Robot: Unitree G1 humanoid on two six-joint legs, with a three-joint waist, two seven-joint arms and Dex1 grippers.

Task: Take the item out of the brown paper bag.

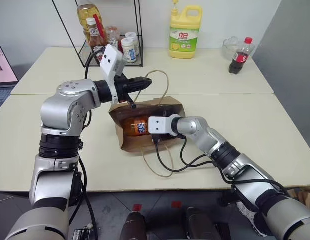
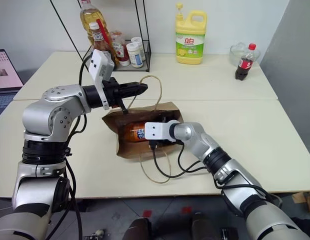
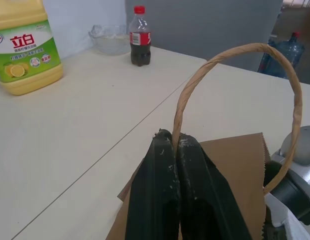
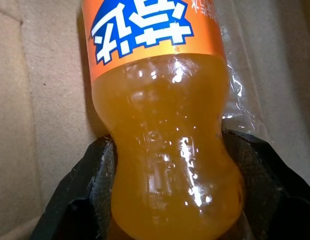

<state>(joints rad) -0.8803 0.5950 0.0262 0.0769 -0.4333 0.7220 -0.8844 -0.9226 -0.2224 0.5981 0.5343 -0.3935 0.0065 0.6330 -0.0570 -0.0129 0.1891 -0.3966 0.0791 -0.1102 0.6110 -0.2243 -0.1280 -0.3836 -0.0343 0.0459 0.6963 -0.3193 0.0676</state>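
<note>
Bottle (image 4: 165, 165), orange soda, lying on its side inside the bag (image 1: 130, 144), long axis running left to right and in line with the right claw (image 4: 170, 145). Reached into the bag mouth from the right, with black fingers (image 4: 97, 165) flanking the bottle's waist and seemingly clamped on it, though firmness is hard to judge. Nearer arm by far. Left claw (image 1: 146, 80) closed on the upper handle (image 3: 235, 50), holding the mouth up. Way out: up through the bag's open mouth. Near the path: the bag's lifted edge, the lower handle (image 1: 157, 165) and the wrist cable on the worktop (image 1: 255, 120). Jug (image 1: 185, 25) and cola (image 1: 241, 56) well apart.
</note>
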